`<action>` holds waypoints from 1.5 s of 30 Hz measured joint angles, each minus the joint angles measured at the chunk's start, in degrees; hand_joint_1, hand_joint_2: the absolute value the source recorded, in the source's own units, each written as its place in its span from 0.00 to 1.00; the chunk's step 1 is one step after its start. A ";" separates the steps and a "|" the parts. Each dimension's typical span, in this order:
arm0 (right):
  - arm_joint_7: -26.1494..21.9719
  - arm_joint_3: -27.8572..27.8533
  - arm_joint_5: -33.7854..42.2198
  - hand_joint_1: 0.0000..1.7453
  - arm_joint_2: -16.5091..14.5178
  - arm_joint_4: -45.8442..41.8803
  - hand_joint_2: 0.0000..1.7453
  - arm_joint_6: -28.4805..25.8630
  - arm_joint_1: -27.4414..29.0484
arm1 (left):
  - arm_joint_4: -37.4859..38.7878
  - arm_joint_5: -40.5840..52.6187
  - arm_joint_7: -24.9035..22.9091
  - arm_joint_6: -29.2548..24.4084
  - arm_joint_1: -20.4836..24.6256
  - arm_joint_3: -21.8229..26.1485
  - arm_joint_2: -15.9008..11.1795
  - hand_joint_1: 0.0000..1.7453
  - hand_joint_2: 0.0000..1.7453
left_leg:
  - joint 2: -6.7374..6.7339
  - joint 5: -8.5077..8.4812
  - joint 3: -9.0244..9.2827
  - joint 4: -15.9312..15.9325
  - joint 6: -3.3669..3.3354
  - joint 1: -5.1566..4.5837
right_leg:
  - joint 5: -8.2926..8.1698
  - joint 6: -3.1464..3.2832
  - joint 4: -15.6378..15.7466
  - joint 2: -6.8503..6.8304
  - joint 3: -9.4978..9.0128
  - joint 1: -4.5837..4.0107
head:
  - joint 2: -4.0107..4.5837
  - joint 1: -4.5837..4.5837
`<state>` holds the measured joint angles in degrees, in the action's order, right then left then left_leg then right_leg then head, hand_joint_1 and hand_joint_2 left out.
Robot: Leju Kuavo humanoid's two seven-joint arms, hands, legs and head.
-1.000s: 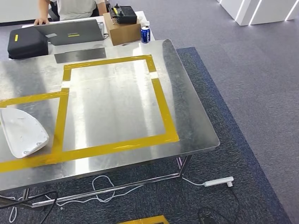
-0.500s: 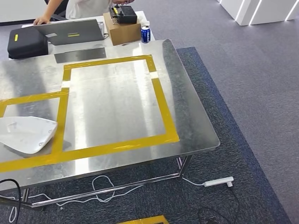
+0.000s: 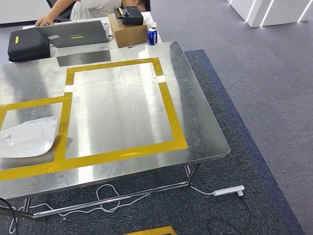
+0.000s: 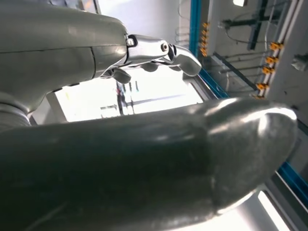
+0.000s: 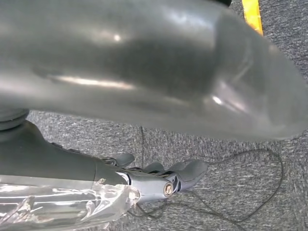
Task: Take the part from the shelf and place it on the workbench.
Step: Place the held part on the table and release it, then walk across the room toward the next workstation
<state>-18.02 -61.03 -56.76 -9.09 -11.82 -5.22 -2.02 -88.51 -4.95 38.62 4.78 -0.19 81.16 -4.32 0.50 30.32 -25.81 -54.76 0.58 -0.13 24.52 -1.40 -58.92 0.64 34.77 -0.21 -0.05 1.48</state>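
Note:
The white curved part (image 3: 29,137) lies flat on the steel workbench (image 3: 199,132), inside the left yellow-taped rectangle, near the picture's left edge. Nothing touches it in the head view. In the left wrist view my left hand (image 4: 152,144) holds nothing; its thick thumb and its fingers (image 4: 160,50) stand apart against the brightly lit ceiling. My right hand (image 5: 152,82) hangs over grey carpet in the right wrist view, its fingers (image 5: 174,178) stretched out and holding nothing.
Behind the workbench a person (image 3: 92,7) leans over a table carrying a laptop (image 3: 72,33), a black case (image 3: 29,45), a cardboard box (image 3: 128,32) and a blue can (image 3: 152,35). Cables (image 3: 107,196) and a power strip (image 3: 229,190) lie on the carpet beneath the bench.
The white part went from tilted at the left edge to lying flat inside the left taped rectangle, shifted slightly right. The person at the back leaned further over the table.

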 joint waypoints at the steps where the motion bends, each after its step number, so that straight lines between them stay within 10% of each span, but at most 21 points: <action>1: -0.06 -0.25 0.14 0.00 0.00 0.00 0.00 0.00 0.03 | 0.19 1.51 0.00 -0.57 0.06 0.43 0.38 0.00 0.00 | 0.00 0.00 0.00 0.00 0.00 0.00 | 0.00 0.00 0.00 0.00 0.00 0.00 | 0.01 -0.01; 18: -0.86 -3.32 1.58 0.00 0.00 0.00 0.00 0.02 0.14 | 3.20 9.54 0.02 -5.96 0.03 2.26 5.07 0.00 0.00 | 0.00 0.00 0.01 0.00 -0.01 0.00 | -0.01 0.00 0.05 0.00 -0.02 -0.01 | 0.01 -0.02; 26: -1.27 -5.55 3.01 0.00 -0.53 -0.05 0.00 -0.13 0.36 | 18.14 12.38 0.02 -16.54 0.88 3.44 7.13 0.00 0.00 | -0.14 -0.93 0.13 0.66 -1.30 -0.14 | -0.09 -1.16 0.11 -0.02 0.28 0.48 | 0.01 0.00; 31: -0.88 -7.09 3.70 0.00 -0.72 -0.15 0.00 -0.51 0.75 | 30.27 15.37 0.01 -21.89 1.21 3.43 8.48 0.00 0.00 | -0.46 -1.70 0.20 1.18 -1.65 0.56 | 7.16 -2.13 -14.25 -0.18 6.08 0.62 | 0.00 -0.41; 33: -0.90 -7.61 3.95 0.00 -0.72 -0.26 0.00 -0.51 0.92 | 35.28 19.09 -0.27 -24.27 1.18 3.05 8.74 0.00 0.00 | -0.49 -1.59 0.34 1.08 -1.42 0.75 | 5.57 -2.37 -13.90 -0.22 5.40 0.80 | 0.00 -0.41; 35: -1.13 -8.05 4.06 0.00 -0.77 -0.38 0.00 -0.44 0.92 | 40.98 24.96 -1.37 -25.70 0.93 1.97 8.72 0.00 0.00 | -0.45 -1.32 0.51 0.89 -0.89 0.97 | 2.16 -2.68 -6.34 -0.27 1.16 0.99 | 0.01 -0.43; 37: -1.36 -8.50 4.00 0.00 -1.04 -0.47 0.00 -0.23 0.67 | 46.52 30.01 -2.68 -24.03 0.70 0.74 9.01 0.00 0.00 | -0.39 -1.04 0.32 0.47 -0.10 0.92 | 0.99 -2.30 -0.81 -0.09 -1.99 0.94 | 0.00 -0.53; 41: -1.04 -9.10 3.72 0.00 -1.46 -0.50 0.00 -0.21 0.46 | 54.89 35.46 -3.37 -17.39 0.56 -1.51 10.22 0.00 0.00 | -0.39 -0.63 -0.35 -0.30 0.94 0.84 | 1.15 -0.30 0.04 0.15 -1.67 0.85 | -0.01 -0.40; 45: -0.29 -9.38 3.22 0.00 -1.67 -0.50 0.00 -0.48 0.30 | 61.75 43.46 -4.96 -14.12 0.46 -5.94 11.60 0.00 0.00 | -0.43 6.97 -5.62 -11.65 1.45 0.89 | 0.05 1.12 0.17 -0.10 0.05 0.77 | -0.01 -0.03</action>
<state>-18.31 -70.40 -53.54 -10.76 -12.33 -5.70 -1.73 -26.76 38.51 33.67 -9.34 0.27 75.22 7.28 0.07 37.29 -31.43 -66.41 2.03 0.77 24.58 -0.28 -58.75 0.54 34.82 0.56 -0.07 1.45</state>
